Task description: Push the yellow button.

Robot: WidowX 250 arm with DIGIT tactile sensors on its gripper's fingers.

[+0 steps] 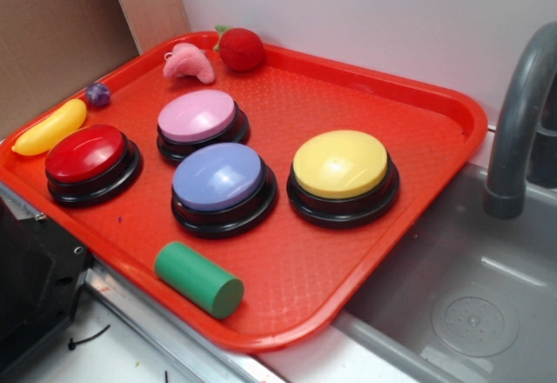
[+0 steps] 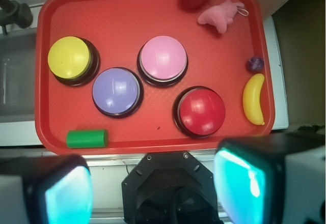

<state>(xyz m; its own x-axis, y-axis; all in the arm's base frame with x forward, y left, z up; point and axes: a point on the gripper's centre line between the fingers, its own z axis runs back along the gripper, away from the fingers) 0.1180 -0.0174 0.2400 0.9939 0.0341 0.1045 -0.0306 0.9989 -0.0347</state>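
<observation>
The yellow button (image 1: 339, 164) is a pale-yellow dome on a black base, standing at the right side of the red tray (image 1: 418, 113). In the wrist view the yellow button (image 2: 69, 57) appears at the upper left of the tray (image 2: 127, 10). My gripper (image 2: 153, 188) hangs high above the tray's near edge, well away from the button. It is open, its two cyan pads (image 2: 69, 196) far apart with nothing between them. The exterior view does not show the gripper.
On the tray also stand a blue-lavender button (image 1: 218, 177), a pink button (image 1: 197, 115) and a red button (image 1: 84, 152). A green cylinder (image 1: 198, 278), toy banana (image 1: 50, 128), pink plush (image 1: 189, 63) and red strawberry (image 1: 240, 49) lie around them. Sink (image 1: 470, 296) and faucet (image 1: 522, 122) are on the right.
</observation>
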